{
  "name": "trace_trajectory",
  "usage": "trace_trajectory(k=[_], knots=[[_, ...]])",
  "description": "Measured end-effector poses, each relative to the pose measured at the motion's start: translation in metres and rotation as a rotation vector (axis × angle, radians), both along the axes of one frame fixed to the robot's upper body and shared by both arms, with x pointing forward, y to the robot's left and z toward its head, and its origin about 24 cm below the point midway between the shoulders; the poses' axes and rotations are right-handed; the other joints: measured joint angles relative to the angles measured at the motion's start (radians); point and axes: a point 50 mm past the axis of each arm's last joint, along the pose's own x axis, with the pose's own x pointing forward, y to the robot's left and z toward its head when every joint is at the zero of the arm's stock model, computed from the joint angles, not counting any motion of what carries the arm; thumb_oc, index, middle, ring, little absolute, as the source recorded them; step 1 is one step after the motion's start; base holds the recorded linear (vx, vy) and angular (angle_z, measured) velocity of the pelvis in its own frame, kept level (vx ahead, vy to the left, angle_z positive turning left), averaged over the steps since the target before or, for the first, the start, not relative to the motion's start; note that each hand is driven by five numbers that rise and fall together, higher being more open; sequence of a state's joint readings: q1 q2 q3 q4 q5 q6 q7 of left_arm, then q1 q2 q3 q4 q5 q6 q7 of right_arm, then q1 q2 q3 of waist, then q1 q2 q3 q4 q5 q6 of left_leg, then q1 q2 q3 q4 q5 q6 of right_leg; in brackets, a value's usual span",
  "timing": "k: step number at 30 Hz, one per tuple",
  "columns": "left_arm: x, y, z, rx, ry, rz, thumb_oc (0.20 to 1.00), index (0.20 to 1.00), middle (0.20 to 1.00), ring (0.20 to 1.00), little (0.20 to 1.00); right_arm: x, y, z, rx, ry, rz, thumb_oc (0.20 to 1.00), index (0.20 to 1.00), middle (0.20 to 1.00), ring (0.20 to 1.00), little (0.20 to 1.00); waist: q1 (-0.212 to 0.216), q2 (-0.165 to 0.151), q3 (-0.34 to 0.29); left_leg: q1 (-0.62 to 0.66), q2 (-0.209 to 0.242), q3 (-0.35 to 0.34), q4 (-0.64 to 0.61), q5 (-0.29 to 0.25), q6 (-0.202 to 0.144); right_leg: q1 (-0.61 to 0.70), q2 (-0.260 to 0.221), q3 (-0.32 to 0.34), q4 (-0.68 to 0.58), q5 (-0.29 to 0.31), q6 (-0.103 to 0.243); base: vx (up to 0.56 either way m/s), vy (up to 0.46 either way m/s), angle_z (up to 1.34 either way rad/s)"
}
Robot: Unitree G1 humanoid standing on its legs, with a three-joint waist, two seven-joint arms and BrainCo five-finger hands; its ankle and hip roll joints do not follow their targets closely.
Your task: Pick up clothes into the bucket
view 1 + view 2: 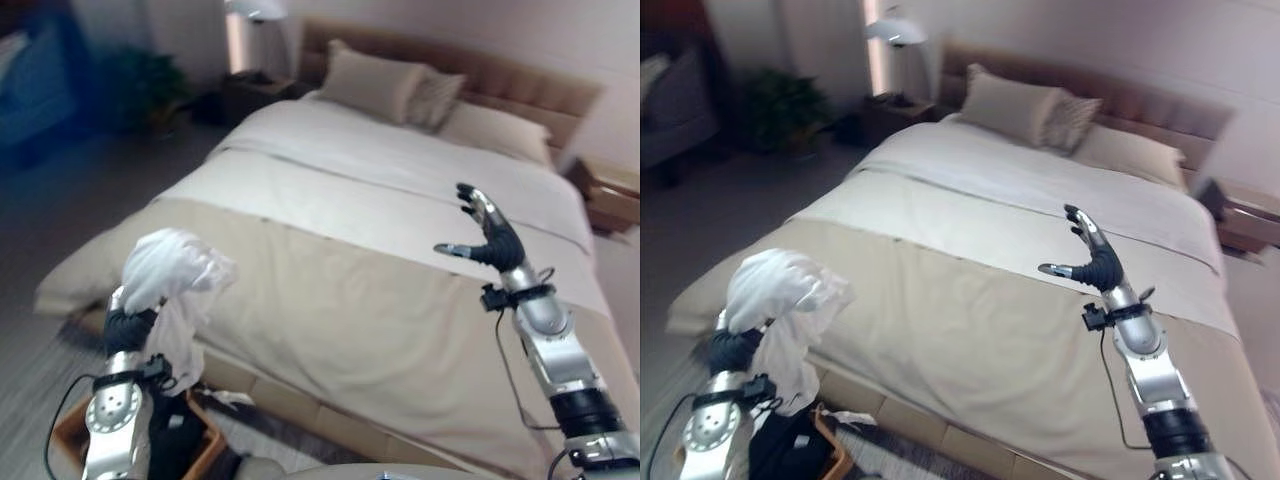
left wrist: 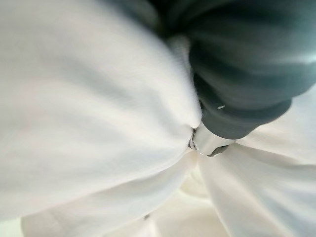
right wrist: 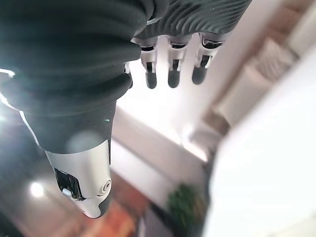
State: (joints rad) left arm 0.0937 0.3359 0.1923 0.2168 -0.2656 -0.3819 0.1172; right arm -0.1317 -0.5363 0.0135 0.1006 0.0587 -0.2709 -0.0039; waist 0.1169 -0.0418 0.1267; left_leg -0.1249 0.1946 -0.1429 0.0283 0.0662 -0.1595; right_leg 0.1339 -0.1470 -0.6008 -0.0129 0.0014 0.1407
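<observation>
At lower left, the left hand (image 1: 128, 325) grips a white garment (image 1: 172, 270) above the bucket (image 1: 205, 452) (drop remaining); the right hand (image 1: 492, 232) hangs wide, empty, over the bed (image 1: 360, 290).

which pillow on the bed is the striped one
The small middle pillow, leaning on the big tan pillow. The flat pillow beside it is plain.

Dim bedroom with soft, hazy focus. A glowing white bedside lamp (image 1: 896, 32) lights the far corner beside the wide cream-covered bed (image 1: 380, 300). Room edges fall dark. Both wrist views are strongly blurred, with pale glare.
</observation>
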Motion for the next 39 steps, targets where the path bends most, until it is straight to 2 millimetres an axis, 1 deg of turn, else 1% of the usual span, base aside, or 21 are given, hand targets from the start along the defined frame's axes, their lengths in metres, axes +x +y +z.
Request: trace_trajectory(k=[1,2,3,4,5,6,7,8,11,12,15,17,18,19,20,22,24,29,32,36,39], knots=[[0.0,-0.001,-0.001,0.006,0.001,0.029,0.2,0.2,0.2,0.2,0.2,0.0,0.003,0.0,-0.012,-0.005,0.001,1.0,1.0,1.0,1.0,1.0,0.007,0.025,0.033,-0.02,0.03,0.068,-0.011,-0.003,0.003,-0.016,-0.002,-0.041,0.029,-0.018,-0.025,-0.08,0.028,0.75],[-0.001,-0.001,-0.002,0.008,0.003,0.043,0.2,0.2,0.2,0.2,0.2,-0.001,0.003,-0.001,-0.017,-0.002,0.001,1.0,1.0,1.0,1.0,1.0,0.01,0.027,0.045,-0.027,0.047,0.124,-0.011,-0.018,0.032,-0.028,-0.016,-0.05,0.051,-0.033,-0.032,-0.13,0.018,0.77],[-0.002,0.001,-0.001,0.015,0.002,0.078,0.2,0.2,0.2,0.2,0.2,-0.002,0.004,-0.005,-0.019,0.011,0.002,1.0,1.0,1.0,1.0,1.0,0.011,0.018,0.067,-0.033,0.051,0.223,0.018,-0.035,0.074,-0.039,-0.051,-0.063,0.096,-0.048,-0.048,-0.19,0.074,0.36],[-0.002,0.001,-0.002,0.015,0.002,0.087,0.2,0.2,0.2,0.2,0.2,-0.003,0.005,-0.007,-0.02,0.02,0.007,1.0,1.0,1.0,1.0,1.0,0.007,0.013,0.074,-0.037,0.055,0.27,0.045,-0.053,0.111,-0.041,-0.073,-0.071,0.127,-0.054,-0.05,-0.13,0.096,0.39],[-0.002,0.001,-0.001,0.03,0.003,0.092,0.2,0.2,0.2,0.2,0.2,-0.005,0.009,-0.013,-0.025,0.039,0.023,1.0,1.0,1.0,1.0,1.0,-0.014,0.011,0.078,-0.049,0.065,0.334,0.094,-0.061,0.141,-0.034,-0.096,-0.077,0.169,-0.08,-0.033,-0.02,0.111,0.26],[-0.002,0.001,-0.001,0.033,0.004,0.093,0.2,0.2,0.2,0.2,0.2,-0.005,0.013,-0.016,-0.021,0.049,0.035,1.0,1.0,1.0,1.0,1.0,-0.016,0.015,0.079,-0.053,0.062,0.331,0.099,-0.037,0.134,-0.029,-0.109,-0.077,0.192,-0.093,-0.023,0.05,0.132,0.25],[0.001,0.001,0.001,0.04,-0.004,0.091,0.2,0.2,0.2,0.2,0.2,-0.006,0.022,-0.021,-0.01,0.064,0.065,1.0,1.0,1.0,1.0,1.0,-0.021,-0.003,0.077,-0.059,0.043,0.325,0.107,-0.014,0.116,-0.037,-0.131,-0.063,0.23,-0.122,0.013,0.07,0.159,0.29],[0.007,-0.001,0.006,0.04,-0.028,0.088,0.2,0.2,0.2,0.2,0.2,-0.007,0.027,-0.023,-0.008,0.074,0.082,1.0,1.0,1.0,1.0,1.0,-0.032,-0.024,0.081,-0.061,0.026,0.321,0.103,-0.014,0.115,-0.04,-0.152,-0.065,0.242,-0.122,0.011,0.05,0.163,0.33],[0.015,-0.003,0.014,0.039,-0.063,0.094,0.2,0.2,0.2,0.2,0.2,-0.007,0.03,-0.024,-0.008,0.081,0.099,1.0,1.0,1.0,1.0,1.0,-0.032,-0.04,0.083,-0.091,-0.007,0.303,0.145,-0.001,0.104,-0.04,-0.185,-0.069,0.273,-0.121,0.011,-0.01,0.155,0.38],[0.016,-0.001,0.017,0.045,-0.076,0.112,0.2,0.2,0.2,0.2,0.2,-0.006,0.034,-0.024,0.007,0.077,0.11,1.0,1.0,1.0,1.0,1.0,-0.025,-0.049,0.088,-0.115,-0.025,0.292,0.187,-0.009,0.094,-0.054,-0.212,-0.063,0.307,-0.127,0.01,0.0,0.114,0.25],[0.017,0.004,0.023,0.06,-0.09,0.145,0.2,0.2,0.2,0.2,0.2,-0.003,0.047,-0.024,0.025,0.08,0.161,1.0,1.0,1.0,1.0,1.0,-0.011,-0.056,0.145,-0.165,-0.027,0.269,0.293,-0.038,0.083,-0.07,-0.24,-0.053,0.381,-0.162,-0.003,-0.02,0.026,0.2],[0.018,0.004,0.023,0.057,-0.092,0.159,0.2,0.2,0.2,0.2,0.2,-0.004,0.049,-0.025,0.026,0.089,0.172,1.0,1.0,1.0,1.0,1.0,0.008,-0.057,0.171,-0.193,-0.033,0.243,0.323,-0.045,0.086,-0.076,-0.236,-0.035,0.416,-0.17,-0.003,-0.11,0.005,0.52],[0.026,0.001,0.028,0.057,-0.113,0.15,0.2,0.2,0.2,0.2,0.2,-0.006,0.046,-0.025,0.026,0.092,0.168,1.0,1.0,1.0,1.0,1.0,-0.026,-0.047,0.189,-0.239,-0.046,0.185,0.351,-0.048,0.088,-0.098,-0.221,0.049,0.453,-0.191,-0.014,-0.09,0.036,1.07],[0.03,0.001,0.032,0.066,-0.124,0.148,0.2,0.2,0.2,0.2,0.2,-0.007,0.045,-0.027,0.023,0.1,0.168,1.0,1.0,1.0,1.0,1.0,-0.03,-0.059,0.19,-0.264,-0.056,0.163,0.351,-0.061,0.08,-0.106,-0.228,0.082,0.454,-0.219,-0.009,-0.1,0.016,0.91],[0.034,0.005,0.041,0.095,-0.149,0.158,0.2,0.2,0.2,0.2,0.2,-0.004,0.048,-0.025,0.023,0.096,0.183,1.0,1.0,1.0,1.0,1.0,-0.012,-0.094,0.205,-0.288,-0.059,0.178,0.359,-0.064,0.078,-0.141,-0.227,0.118,0.449,-0.269,0.013,-0.16,-0.013,0.18],[0.034,0.014,0.049,0.121,-0.174,0.214,0.2,0.2,0.2,0.2,0.2,0.007,0.06,-0.016,0.039,0.066,0.22,1.0,1.0,1.0,1.0,1.0,0.006,-0.083,0.233,-0.369,-0.019,0.171,0.383,-0.042,0.064,-0.244,-0.196,0.144,0.504,-0.278,0.027,-0.19,-0.004,-0.35],[0.04,0.013,0.056,0.125,-0.206,0.238,0.2,0.2,0.2,0.2,0.2,0.013,0.07,-0.016,0.037,0.066,0.242,1.0,1.0,1.0,1.0,1.0,0.01,-0.088,0.266,-0.413,-0.007,0.156,0.355,0.003,0.062,-0.303,-0.186,0.143,0.538,-0.282,0.026,-0.13,0.006,-0.03],[0.067,0.006,0.085,0.092,-0.315,0.292,0.2,0.2,0.2,0.2,0.2,0.023,0.076,-0.027,0.015,0.101,0.213,1.0,1.0,1.0,1.0,1.0,0.007,-0.107,0.338,-0.532,-0.012,0.101,0.298,0.052,0.064,-0.428,-0.184,0.093,0.616,-0.309,0.013,-0.08,-0.003,0.3],[0.076,0.01,0.098,0.103,-0.338,0.328,0.2,0.2,0.2,0.2,0.2,0.034,0.089,-0.04,-0.029,0.146,0.208,1.0,1.0,1.0,1.0,1.0,0.003,-0.139,0.365,-0.592,-0.018,0.081,0.292,0.066,0.069,-0.489,-0.192,0.083,0.646,-0.321,0.007,-0.07,0.046,0.17],[0.082,0.018,0.103,0.132,-0.325,0.366,0.2,0.2,0.2,0.2,0.2,0.04,0.105,-0.043,-0.019,0.148,0.207,1.0,1.0,1.0,1.0,1.0,0.006,-0.151,0.376,-0.648,-0.024,0.077,0.314,0.087,0.072,-0.536,-0.194,0.086,0.656,-0.321,0.007,-0.03,0.018,0.0],[0.089,0.022,0.112,0.138,-0.331,0.398,0.2,0.2,0.2,0.2,0.2,0.046,0.108,-0.05,-0.027,0.172,0.168,1.0,1.0,1.0,1.0,1.0,-0.022,-0.152,0.375,-0.711,-0.033,0.055,0.351,0.092,0.07,-0.567,-0.201,0.069,0.662,-0.32,0.007,-0.03,0.033,0.15]])
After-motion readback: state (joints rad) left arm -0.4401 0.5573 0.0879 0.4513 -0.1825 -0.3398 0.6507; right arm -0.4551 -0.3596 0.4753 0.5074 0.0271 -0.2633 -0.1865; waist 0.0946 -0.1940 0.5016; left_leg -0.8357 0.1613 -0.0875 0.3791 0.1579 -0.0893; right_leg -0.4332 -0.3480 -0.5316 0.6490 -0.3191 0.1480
